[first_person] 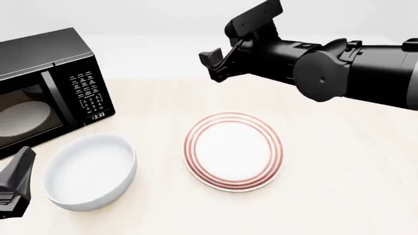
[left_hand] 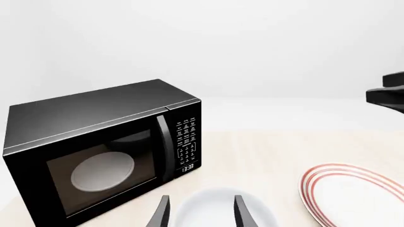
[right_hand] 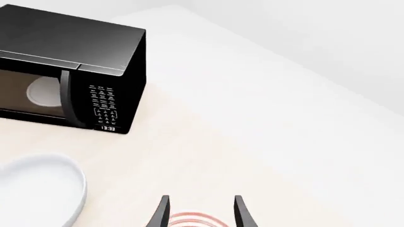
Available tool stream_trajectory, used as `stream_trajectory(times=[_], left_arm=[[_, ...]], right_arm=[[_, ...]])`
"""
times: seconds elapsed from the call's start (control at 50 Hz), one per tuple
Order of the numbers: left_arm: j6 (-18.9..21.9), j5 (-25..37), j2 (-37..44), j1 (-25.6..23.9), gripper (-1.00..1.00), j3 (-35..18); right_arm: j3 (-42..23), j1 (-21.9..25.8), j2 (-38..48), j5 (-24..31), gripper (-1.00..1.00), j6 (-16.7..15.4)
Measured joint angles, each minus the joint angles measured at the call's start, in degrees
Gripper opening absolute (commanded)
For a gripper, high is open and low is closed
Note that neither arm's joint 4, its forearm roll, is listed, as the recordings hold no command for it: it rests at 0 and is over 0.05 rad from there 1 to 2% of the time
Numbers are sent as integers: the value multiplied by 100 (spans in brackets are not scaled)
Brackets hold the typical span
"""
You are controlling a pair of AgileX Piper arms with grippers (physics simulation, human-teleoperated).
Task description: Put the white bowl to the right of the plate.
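Observation:
The white bowl [first_person: 90,171] stands upright on the table at the front left, left of the plate [first_person: 234,151], a flat white plate with red rings at the table's middle. My left gripper [left_hand: 202,198] is open and empty, just short of the bowl [left_hand: 218,210], whose near rim shows between the fingers. In the front view only part of it [first_person: 16,183] shows, at the bowl's left. My right gripper [first_person: 216,61] is open and empty, held high above the table behind the plate. Its wrist view shows the plate's rim [right_hand: 192,220] and the bowl [right_hand: 38,189].
A black microwave [first_person: 46,93] with its door shut stands at the back left, close behind the bowl; it also shows in the left wrist view [left_hand: 101,146] and the right wrist view [right_hand: 69,71]. The right arm [first_person: 353,73] spans the back right above the table.

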Motion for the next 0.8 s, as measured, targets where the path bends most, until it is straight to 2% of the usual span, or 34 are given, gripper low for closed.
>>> stream_trajectory(times=[0.34, 0.8], left_arm=[[0, 0, 0, 0, 100, 0], [0, 0, 0, 0, 100, 0]], right_arm=[[-826, 514, 863, 381, 100, 76], [-1540, 1172, 1716, 680, 100, 261]])
